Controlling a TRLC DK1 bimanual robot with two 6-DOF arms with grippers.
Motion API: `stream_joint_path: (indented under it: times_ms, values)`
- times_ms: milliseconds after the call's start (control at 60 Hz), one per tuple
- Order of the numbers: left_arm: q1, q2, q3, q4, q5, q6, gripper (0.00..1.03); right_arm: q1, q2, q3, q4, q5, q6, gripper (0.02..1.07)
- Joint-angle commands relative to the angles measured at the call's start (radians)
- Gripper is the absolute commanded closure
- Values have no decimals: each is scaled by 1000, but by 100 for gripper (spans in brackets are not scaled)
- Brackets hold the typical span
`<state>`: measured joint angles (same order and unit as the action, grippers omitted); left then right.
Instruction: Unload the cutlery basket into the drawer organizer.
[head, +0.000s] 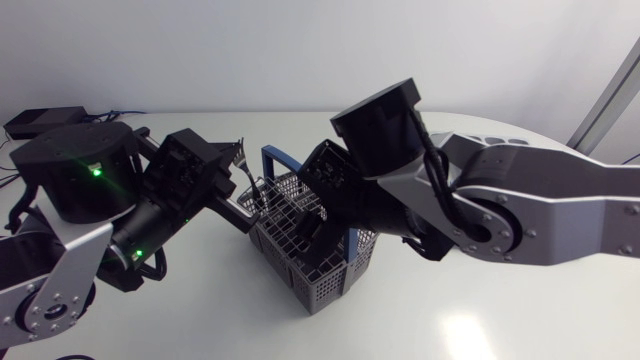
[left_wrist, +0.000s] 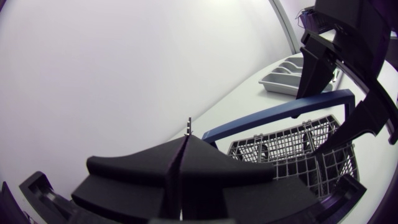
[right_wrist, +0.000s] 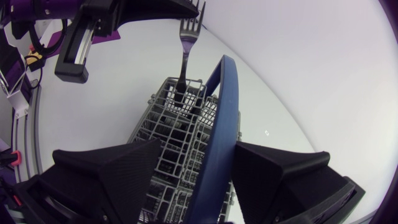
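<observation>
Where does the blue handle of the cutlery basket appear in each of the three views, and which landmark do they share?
Head view: the blue handle rises at the grey basket's far left end, partly hidden under the right arm.
Left wrist view: ahead of the left claw, arching over the basket.
Right wrist view: between the right claw's open fingers, against one.
Shared landmark: the basket's grey grid.

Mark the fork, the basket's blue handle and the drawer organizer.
fork (right_wrist: 185, 59): right wrist view, on its neck below the tines.
blue handle (right_wrist: 219, 118): right wrist view, middle of the bar.
drawer organizer (left_wrist: 278, 88): left wrist view, on its near outer wall.
</observation>
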<state>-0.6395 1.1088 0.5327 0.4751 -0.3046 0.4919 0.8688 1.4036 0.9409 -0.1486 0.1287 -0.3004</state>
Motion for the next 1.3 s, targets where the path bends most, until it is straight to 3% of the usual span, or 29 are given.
stream_joint_path:
  times_ms: [0,267,683,1033,1217,1283]
  values:
    - [-31,17,-11,56,-31,-50,91,13,28,15,12,-3,-25,34]
    - [-92,63,-27,106,-120,-82,91,13,43,18,20,-3,-34,34]
    - [-160,-155,-17,57,-195,-36,90,22,51,38,24,-14,-42,34]
    - [-166,-90,-62,105,-195,-52,90,29,126,32,129,-35,-42,34]
    - [-141,-40,-100,184,-171,-65,90,38,138,-1,204,-58,-65,35]
    - [-112,-38,-111,194,-137,-75,90,45,149,-19,230,-60,-74,44]
